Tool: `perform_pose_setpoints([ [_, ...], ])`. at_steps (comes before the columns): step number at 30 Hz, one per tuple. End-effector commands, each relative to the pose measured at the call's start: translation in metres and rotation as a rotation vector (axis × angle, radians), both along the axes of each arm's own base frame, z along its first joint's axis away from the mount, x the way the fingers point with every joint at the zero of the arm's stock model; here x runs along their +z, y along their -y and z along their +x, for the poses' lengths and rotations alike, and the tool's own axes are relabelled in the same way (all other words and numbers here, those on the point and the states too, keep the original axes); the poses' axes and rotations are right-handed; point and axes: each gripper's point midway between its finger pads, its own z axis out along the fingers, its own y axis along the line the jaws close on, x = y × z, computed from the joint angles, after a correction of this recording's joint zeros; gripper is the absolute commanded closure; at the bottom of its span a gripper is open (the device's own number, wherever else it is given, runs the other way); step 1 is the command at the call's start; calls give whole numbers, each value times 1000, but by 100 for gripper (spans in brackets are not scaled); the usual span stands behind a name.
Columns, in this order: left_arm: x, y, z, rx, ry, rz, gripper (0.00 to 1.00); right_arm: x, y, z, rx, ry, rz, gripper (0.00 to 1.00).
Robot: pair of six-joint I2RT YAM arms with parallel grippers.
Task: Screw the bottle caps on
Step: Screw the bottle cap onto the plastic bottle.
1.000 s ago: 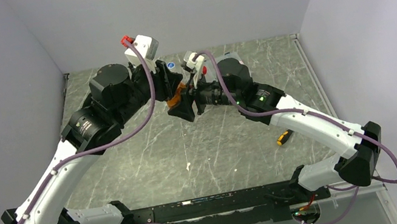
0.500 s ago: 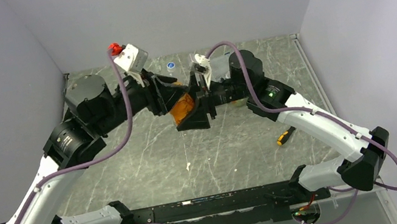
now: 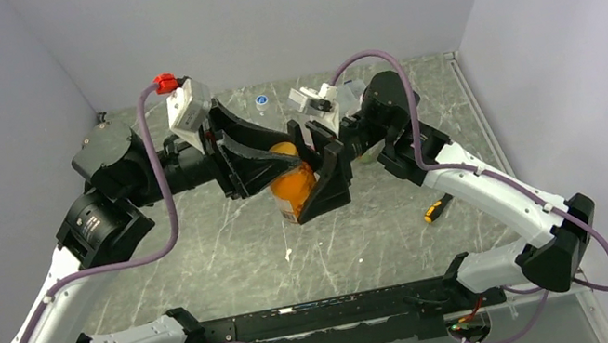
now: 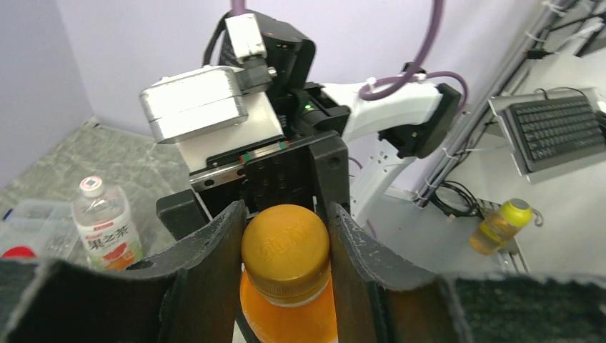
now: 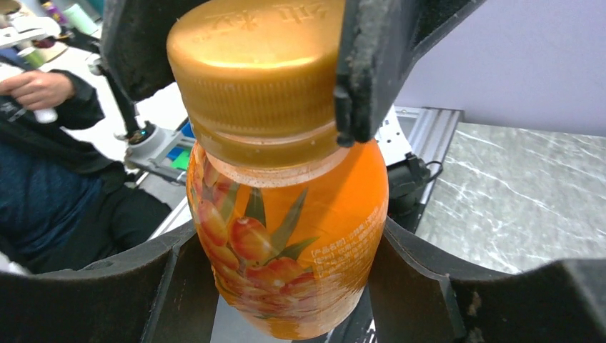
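A squat bottle of orange liquid (image 3: 295, 194) hangs above the middle of the table, held between both arms. My right gripper (image 5: 286, 243) is shut on its fruit-printed body (image 5: 286, 236). My left gripper (image 4: 286, 211) is shut on the orange cap (image 4: 286, 246), its dark fingers (image 5: 371, 64) pressing the cap's sides. The cap (image 5: 257, 71) sits on the bottle's neck. In the top view the left gripper (image 3: 276, 153) comes from the left and the right gripper (image 3: 322, 189) from the right.
A white-labelled bottle (image 4: 105, 225) stands on the table beside a clear compartment box (image 4: 36, 221) with a red cap (image 4: 18, 251) next to it. A clear bottle with a blue cap (image 3: 261, 100) stands near the back wall. An orange-handled screwdriver (image 3: 435, 209) lies right of centre.
Both arms have carried the orange bottle from the back of the table toward the near side. The bottle now stands more upright and shows more fully. Both grips are unchanged.
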Motion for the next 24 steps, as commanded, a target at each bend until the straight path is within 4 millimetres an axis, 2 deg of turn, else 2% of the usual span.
perform_pose_setpoints([
  [1, -15, -2, -34, -186, 16, 57, 73, 37, 29, -34, 161, 184, 125, 89],
  [4, -9, -4, -42, -223, 50, 41, 72, 37, 31, -37, 172, 190, 121, 89],
  [7, -3, -8, -34, -157, 66, 35, 66, 38, 27, -32, 138, 186, 118, 89],
  [8, 0, -11, -28, -113, 67, 30, 59, 38, 24, -28, 113, 182, 114, 89],
  [9, 4, -14, -21, -57, 65, 20, 44, 35, 20, -23, 83, 178, 100, 89],
  [11, 11, -22, -7, 50, 69, -1, 25, 28, 10, -6, -28, 170, 60, 88],
  [14, 23, -37, 13, 208, 80, -22, 11, 9, -2, 25, -210, 155, -16, 88],
  [19, 29, -55, 48, 430, 77, -43, 8, -20, -14, 72, -481, 146, -103, 87],
  [24, 16, -47, 78, 524, 36, 2, 10, -31, -16, 110, -699, 121, -109, 87],
])
